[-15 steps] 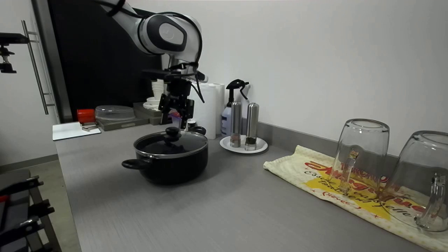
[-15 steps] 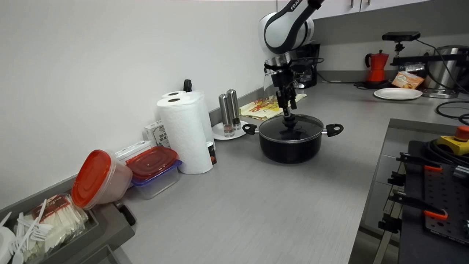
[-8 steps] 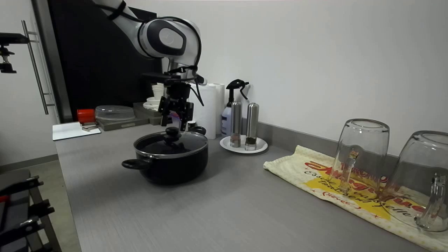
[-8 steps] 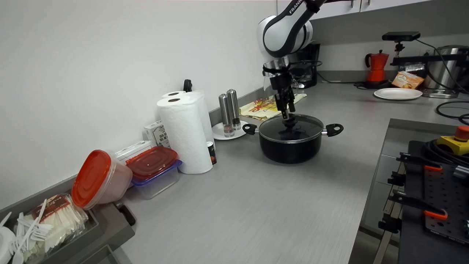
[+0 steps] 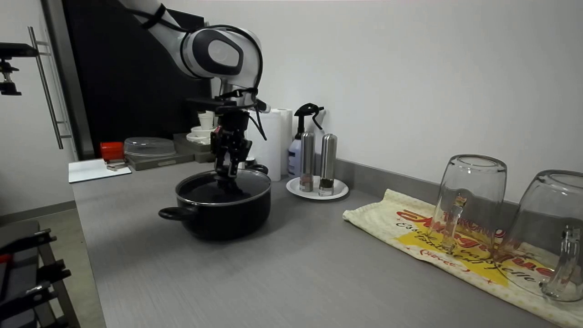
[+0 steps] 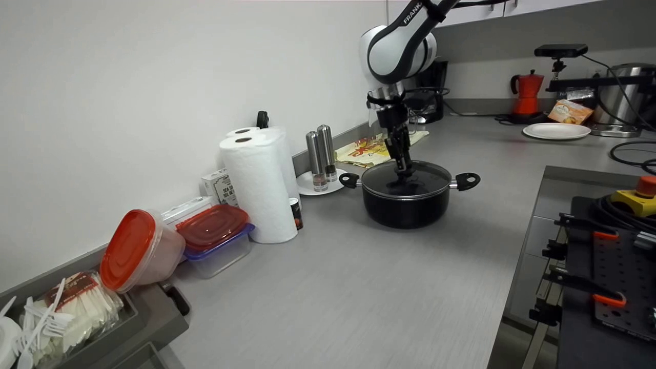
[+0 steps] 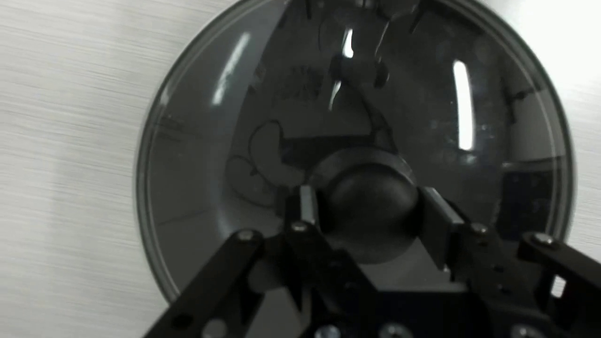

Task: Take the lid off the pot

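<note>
The black pot (image 6: 405, 212) stands on the grey counter with a loop handle on each side. Its dark glass lid (image 6: 429, 180) with a metal rim lies flat on top, seated all round. Over the middle of the lid is my gripper (image 5: 226, 176), pointing down. From the wrist view, the round black knob (image 7: 373, 202) sits between the two finger pads, one on each side, and the jaws are still closing on it. In both exterior views the fingers hide most of the knob.
Behind the pot are two steel mills on a white plate (image 5: 295, 191) and paper towel rolls (image 6: 259, 189). Glass mugs (image 5: 473, 196) stand upside down on a printed cloth (image 5: 396, 228). Plastic containers (image 6: 215, 230) line the wall. The counter's front edge (image 6: 517, 277) runs past the pot.
My gripper has come down a little, and its fingers are drawing in from wide apart to close round the knob. Lid and pot have stayed in place.
</note>
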`<action>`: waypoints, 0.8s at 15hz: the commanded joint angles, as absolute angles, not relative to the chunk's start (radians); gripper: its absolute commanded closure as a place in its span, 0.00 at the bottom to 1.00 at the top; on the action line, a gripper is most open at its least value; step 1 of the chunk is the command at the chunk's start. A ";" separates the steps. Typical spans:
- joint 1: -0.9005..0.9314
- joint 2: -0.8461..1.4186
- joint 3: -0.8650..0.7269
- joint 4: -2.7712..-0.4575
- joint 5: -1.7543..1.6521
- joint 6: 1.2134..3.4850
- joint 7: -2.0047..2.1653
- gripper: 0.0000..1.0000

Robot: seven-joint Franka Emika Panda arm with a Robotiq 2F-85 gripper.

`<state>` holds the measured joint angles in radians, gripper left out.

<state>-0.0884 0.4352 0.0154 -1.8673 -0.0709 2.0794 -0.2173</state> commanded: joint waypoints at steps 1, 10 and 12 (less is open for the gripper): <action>-0.085 0.450 0.014 -1.857 -0.057 2.085 -0.237 0.73; -0.064 0.390 0.031 -1.843 -0.073 2.047 -0.267 0.75; -0.050 0.366 0.041 -1.840 -0.081 2.042 -0.283 0.75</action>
<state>-0.0747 0.4209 0.0284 -1.8546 -0.0734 2.0776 -0.2490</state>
